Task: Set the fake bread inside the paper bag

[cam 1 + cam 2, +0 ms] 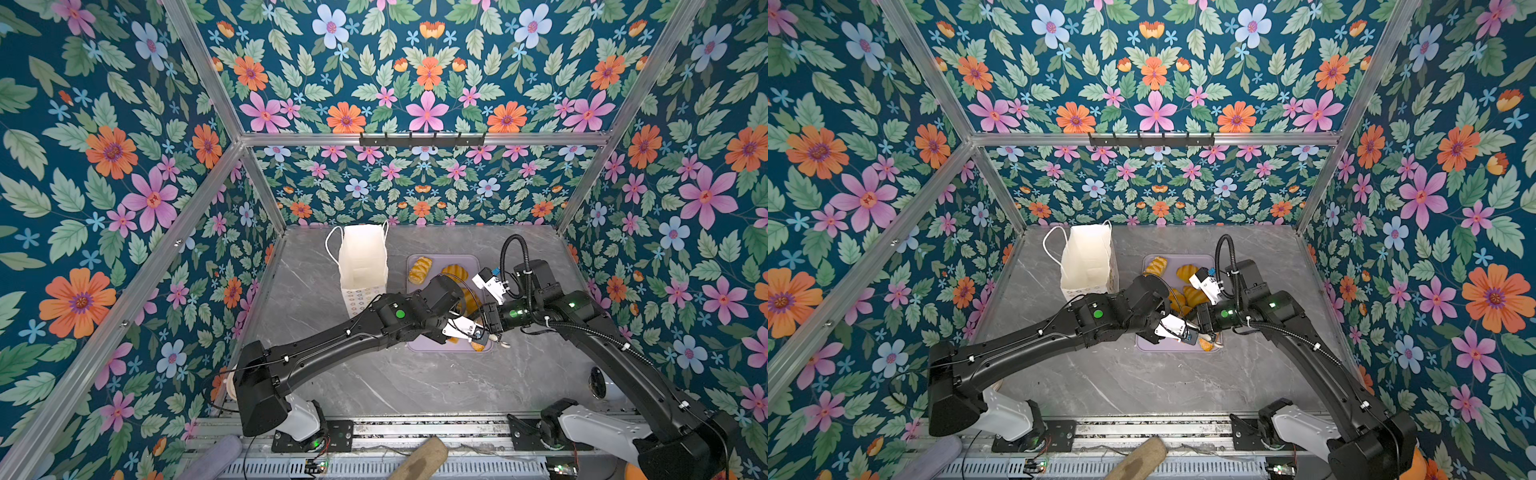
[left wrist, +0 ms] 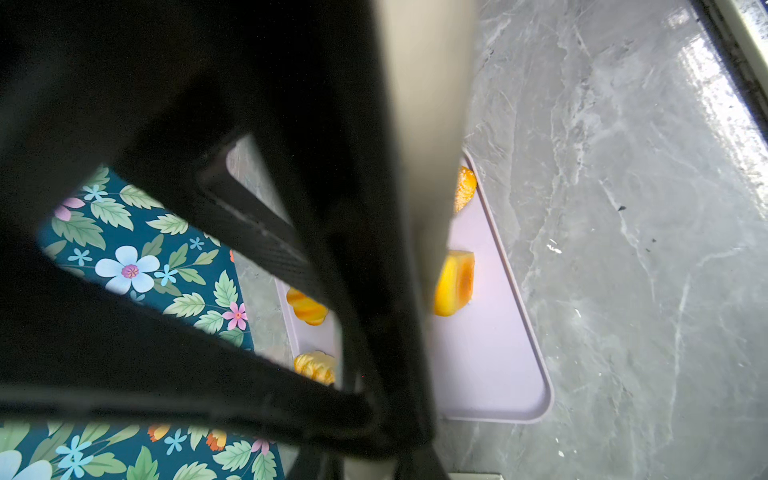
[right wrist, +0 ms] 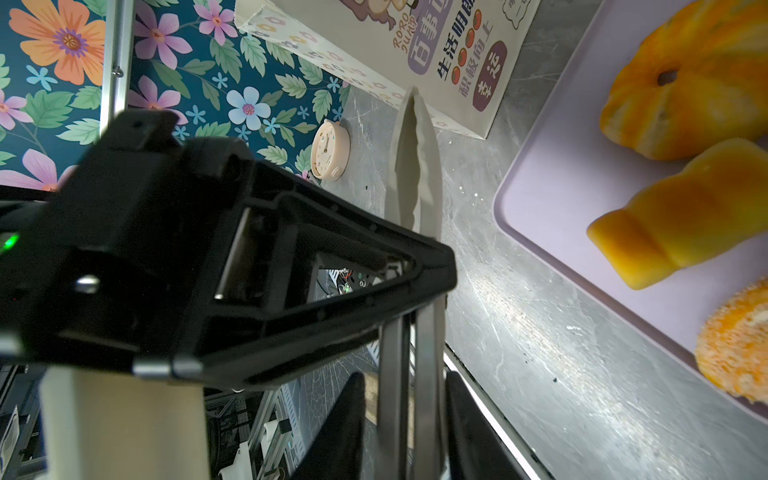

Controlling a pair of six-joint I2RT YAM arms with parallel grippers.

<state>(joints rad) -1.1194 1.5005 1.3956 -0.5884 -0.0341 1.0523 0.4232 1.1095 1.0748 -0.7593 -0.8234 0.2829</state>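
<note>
Marble table (image 1: 395, 382): fake bread (image 1: 419, 270) half hidden; left claw (image 3: 432, 266) and right claw (image 3: 405, 382) crowd tongs (image 3: 409, 137), grips unclear.

Enclosure interior. Dark-teal floral wallpaper (image 1: 424, 83) covers the left, right and far walls, framed by aluminium struts (image 1: 291, 139); a black hook rail (image 1: 422, 141) lies along the far strut. The grey marble-patterned bench (image 1: 415, 382) shows bright reflections; a metal track (image 1: 415, 430) edges its near side.

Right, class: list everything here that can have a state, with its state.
paper bag: upright, mouth open.
fake bread: on the tray, outside the bag.
tongs: tips together, between the fingers of the right gripper.
right gripper: opening unclear.
left gripper: fingertip across the tongs, opening unclear.
</note>
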